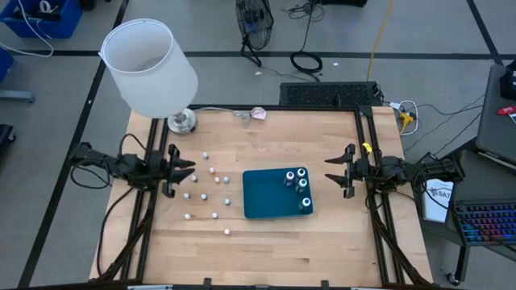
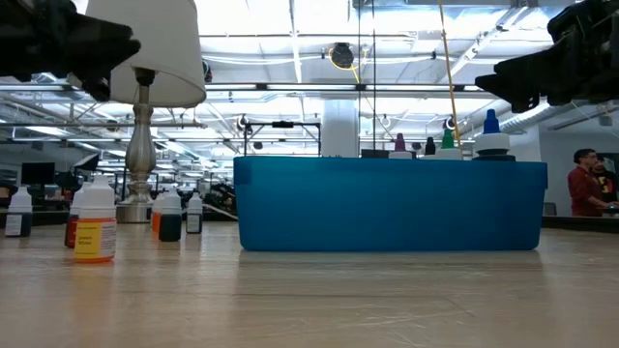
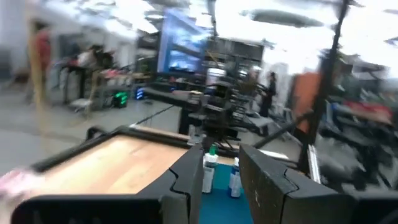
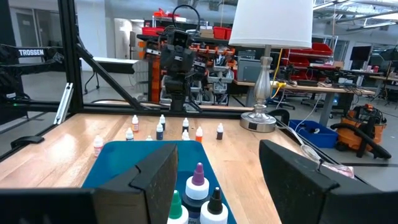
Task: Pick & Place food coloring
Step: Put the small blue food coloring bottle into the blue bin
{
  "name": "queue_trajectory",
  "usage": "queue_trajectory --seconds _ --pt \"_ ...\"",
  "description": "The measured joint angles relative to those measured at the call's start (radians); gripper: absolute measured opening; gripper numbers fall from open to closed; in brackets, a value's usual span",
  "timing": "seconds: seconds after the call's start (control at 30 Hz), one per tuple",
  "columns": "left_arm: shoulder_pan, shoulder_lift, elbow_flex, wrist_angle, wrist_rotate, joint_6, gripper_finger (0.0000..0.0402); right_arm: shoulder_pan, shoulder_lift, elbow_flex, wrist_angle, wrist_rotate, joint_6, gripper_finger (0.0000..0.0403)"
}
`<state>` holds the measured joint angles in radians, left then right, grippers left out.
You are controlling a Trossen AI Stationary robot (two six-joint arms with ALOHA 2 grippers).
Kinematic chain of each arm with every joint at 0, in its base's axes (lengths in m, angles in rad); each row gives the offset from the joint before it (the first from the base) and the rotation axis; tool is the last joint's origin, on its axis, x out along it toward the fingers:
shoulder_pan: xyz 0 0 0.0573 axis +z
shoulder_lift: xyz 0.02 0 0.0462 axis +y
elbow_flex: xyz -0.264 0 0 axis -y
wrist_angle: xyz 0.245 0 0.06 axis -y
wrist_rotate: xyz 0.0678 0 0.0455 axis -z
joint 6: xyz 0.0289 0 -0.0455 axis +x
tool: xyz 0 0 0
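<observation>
Four bottles sit in tray; ten wait left of it; left gripper and right gripper spread, left moving, right idle

- Two dark, matte black jointed arms, each ending in a black two-finger gripper: left gripper, right gripper.
- Blocky, angular black fingers.
- A yellow tag on the right arm.

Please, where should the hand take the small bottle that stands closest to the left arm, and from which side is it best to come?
Grip the nearest loose bottle across its narrow body just under the cap, coming straight down from above. It stands upright on the table, and other bottles stand close by, so a sideways approach could knock them. The left hand, open, is closest.
</observation>
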<state>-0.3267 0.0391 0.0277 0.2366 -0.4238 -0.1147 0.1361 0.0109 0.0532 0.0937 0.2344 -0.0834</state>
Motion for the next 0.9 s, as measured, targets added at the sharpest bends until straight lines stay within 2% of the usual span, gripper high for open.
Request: queue_trajectory --seconds 0.07,0.13,0.2,0.27,0.37,0.47,0.53,0.67,0.8,0.9 --pt "0.007 0.002 0.013 -0.040 -0.148 -0.117 0.0106 0.000 0.000 0.000 0.000 0.000 0.000 0.0213" --pt "0.034 0.016 0.081 -0.226 -0.326 -0.299 0.0106 0.000 0.000 0.000 0.000 0.000 0.000 0.0212" --pt "0.073 0.043 0.190 -0.491 -0.380 -0.457 0.0106 0.000 0.000 0.000 0.000 0.000 0.000 0.0212" --pt "0.120 0.099 0.287 -0.691 -0.371 -0.608 0.0106 0.000 0.000 0.000 0.000 0.000 0.000 0.0212" --pt "0.193 0.216 0.398 -0.796 -0.265 -0.682 0.0107 0.000 0.000 0.000 0.000 0.000 0.000 0.0212" --pt "0.270 0.368 0.484 -0.782 -0.163 -0.593 0.0116 0.000 0.000 0.000 0.000 0.000 0.000 0.0212" --pt "0.322 0.486 0.547 -0.785 -0.145 -0.528 0.0133 0.000 0.000 0.000 0.000 0.000 0.000 0.0212" --pt "0.430 0.734 0.674 -0.866 -0.076 -0.516 0.0183 0.000 0.000 0.000 0.000 0.000 0.000 0.0212" --pt "0.547 0.976 0.787 -0.990 0.166 -0.550 0.0235 0.000 0.000 0.000 0.000 0.000 0.000 0.0213" --pt "0.624 1.136 0.867 -1.073 0.330 -0.551 0.0257 0.000 0.000 0.000 0.000 0.000 0.000 0.0212"
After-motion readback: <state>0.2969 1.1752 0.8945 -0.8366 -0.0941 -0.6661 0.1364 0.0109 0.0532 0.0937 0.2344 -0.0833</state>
